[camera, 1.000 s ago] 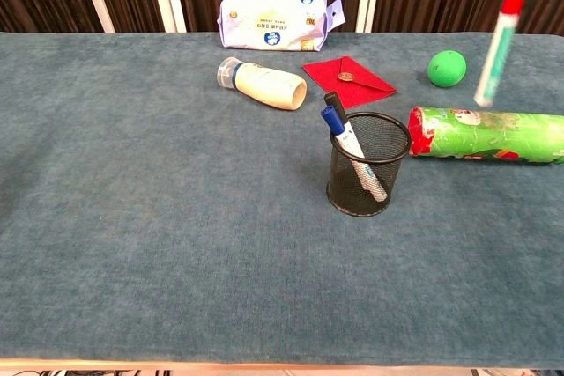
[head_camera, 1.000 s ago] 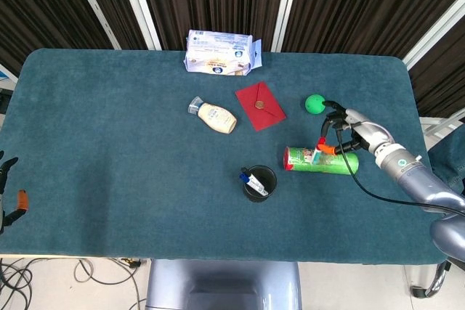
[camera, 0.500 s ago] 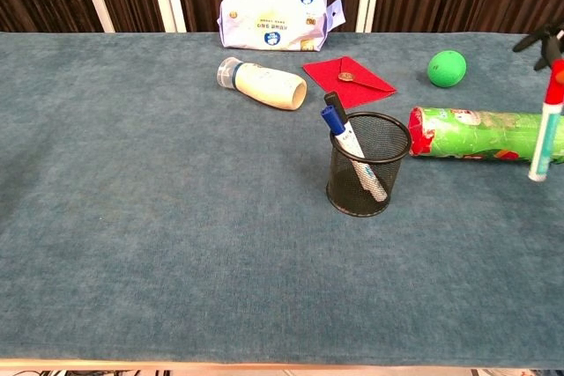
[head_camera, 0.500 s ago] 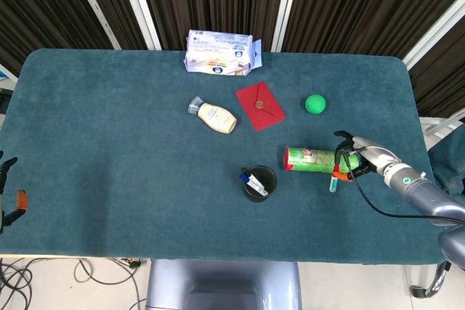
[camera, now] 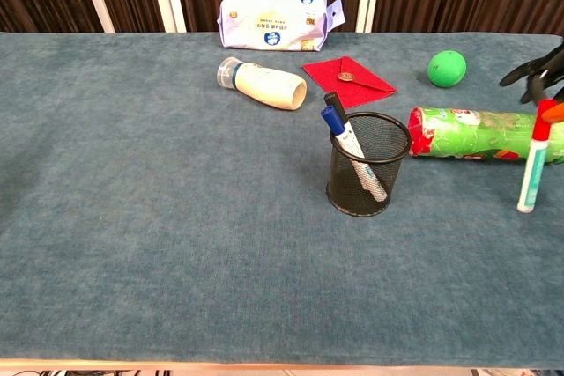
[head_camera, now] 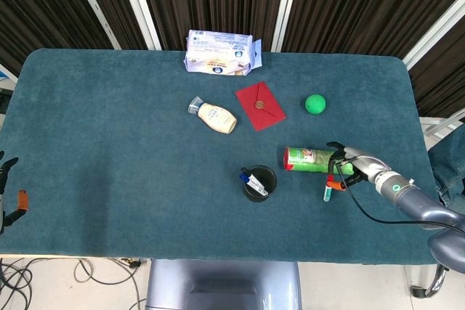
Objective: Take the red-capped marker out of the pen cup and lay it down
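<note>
The black mesh pen cup (head_camera: 259, 183) (camera: 368, 165) stands near the table's middle front, with a blue-capped and a black marker in it. My right hand (head_camera: 350, 164) (camera: 539, 72) pinches the red-capped marker (head_camera: 328, 188) (camera: 531, 169) by its capped top. The marker hangs almost upright, to the right of the cup and in front of the green can. Its lower end is at or just above the cloth. My left hand (head_camera: 6, 179) shows as dark fingers, one with an orange tip, at the far left edge, above the table; it is held open.
A green can (head_camera: 311, 159) (camera: 485, 134) lies on its side right behind the marker. Further back are a green ball (camera: 447, 68), a red envelope (camera: 348, 75), a lying cream bottle (camera: 262, 84) and a wipes pack (camera: 271, 28).
My right hand has come down and forward with the marker, from above the green can to the cloth in front of it. The cup and other objects have not moved.
</note>
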Tool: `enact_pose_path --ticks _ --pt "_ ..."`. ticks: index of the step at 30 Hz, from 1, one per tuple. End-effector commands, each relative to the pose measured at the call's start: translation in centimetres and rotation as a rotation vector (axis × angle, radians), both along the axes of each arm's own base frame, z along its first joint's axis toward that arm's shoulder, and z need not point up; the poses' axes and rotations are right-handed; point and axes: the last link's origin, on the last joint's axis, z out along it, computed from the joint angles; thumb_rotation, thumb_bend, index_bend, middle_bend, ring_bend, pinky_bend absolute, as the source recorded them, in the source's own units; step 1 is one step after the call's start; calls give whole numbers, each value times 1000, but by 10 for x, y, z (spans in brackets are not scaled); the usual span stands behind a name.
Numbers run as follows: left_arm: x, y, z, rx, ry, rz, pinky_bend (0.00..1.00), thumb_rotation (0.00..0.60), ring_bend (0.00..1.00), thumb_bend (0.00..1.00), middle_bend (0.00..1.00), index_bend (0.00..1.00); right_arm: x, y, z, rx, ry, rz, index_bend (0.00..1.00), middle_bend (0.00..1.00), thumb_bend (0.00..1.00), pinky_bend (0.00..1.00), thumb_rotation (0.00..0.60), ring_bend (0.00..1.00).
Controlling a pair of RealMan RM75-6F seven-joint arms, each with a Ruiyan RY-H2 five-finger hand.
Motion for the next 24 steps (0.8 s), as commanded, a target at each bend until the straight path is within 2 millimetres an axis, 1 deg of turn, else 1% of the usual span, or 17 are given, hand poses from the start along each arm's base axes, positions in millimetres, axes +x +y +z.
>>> enact_pose_path --ticks 1,3,4,6,9,11,14,17,20,21,22,23,24 --pt "0 0 0 2 -1 0 62 600 54 526 1 121 6 2 -10 42 4 13 469 2 289 231 600 107" --pt "0 0 1 3 -3 2 62 600 54 525 0 121 14 3 -14 54 -19 20 331 0 208 230 600 101" --pt "-1 0 1 3 -3 3 62 600 54 525 0 121 17 3 -15 54 -30 23 290 0 185 230 600 100" --pt "-1 0 1 3 -4 4 62 600 54 526 0 121 25 4 -16 54 -64 32 176 0 129 231 600 98" --pt "-1 0 1 4 -2 4 62 600 54 526 0 121 36 3 -17 57 -96 50 76 0 102 230 600 95" --pt "-1 0 1 4 -2 4 62 600 54 526 0 121 40 2 -18 60 -101 63 58 0 100 230 600 94" --pt "0 0 1 5 0 4 62 600 54 525 0 121 45 -1 -18 53 -117 76 56 0 100 231 600 95" --pt "-1 0 1 6 0 5 62 600 54 525 0 121 45 -6 -14 15 -135 92 64 0 103 230 600 98" --pt "-1 0 2 8 0 3 62 600 54 525 0 121 37 -15 -2 -88 -113 153 90 0 117 230 600 100" --pt "-1 0 2 9 2 1 62 600 54 525 0 121 32 -18 5 -148 -80 196 92 0 118 231 600 100" --pt "-1 0 2 9 1 1 62 600 54 525 0 121 26 -18 12 -217 -36 248 92 0 119 231 600 100" --pt "-1 0 2 8 0 1 62 600 54 525 0 121 24 -16 14 -259 -15 273 92 0 119 231 600 100" --pt "-1 0 1 7 -1 2 62 600 54 525 0 121 20 -11 20 -327 20 310 92 0 118 231 600 100"
